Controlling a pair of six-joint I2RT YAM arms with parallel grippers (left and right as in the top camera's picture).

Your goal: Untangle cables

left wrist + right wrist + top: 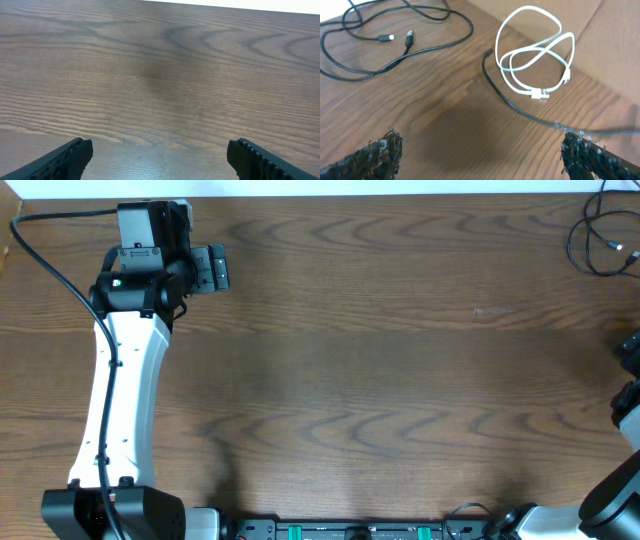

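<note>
The right pincer (480, 147) hovers wide open and empty just short of the white cable (535, 65), which lies in loose loops on the bench (445, 115); it looks placed to pick out a strand. One black cable (505, 100) curves just beside the white cable, while more black cables (409, 37) sprawl well apart from it. The left pincer (160, 150), equally wide and empty, hangs over bare wood with no white cable in its view, seemingly held clear.

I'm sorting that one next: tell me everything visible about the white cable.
The white cable is thin, smooth and plastic-looking, coiled in loose overlapping loops, with a small white plug at the lower edge. It lies on the wooden table; a black cable runs close beside it, contact unclear.
</note>
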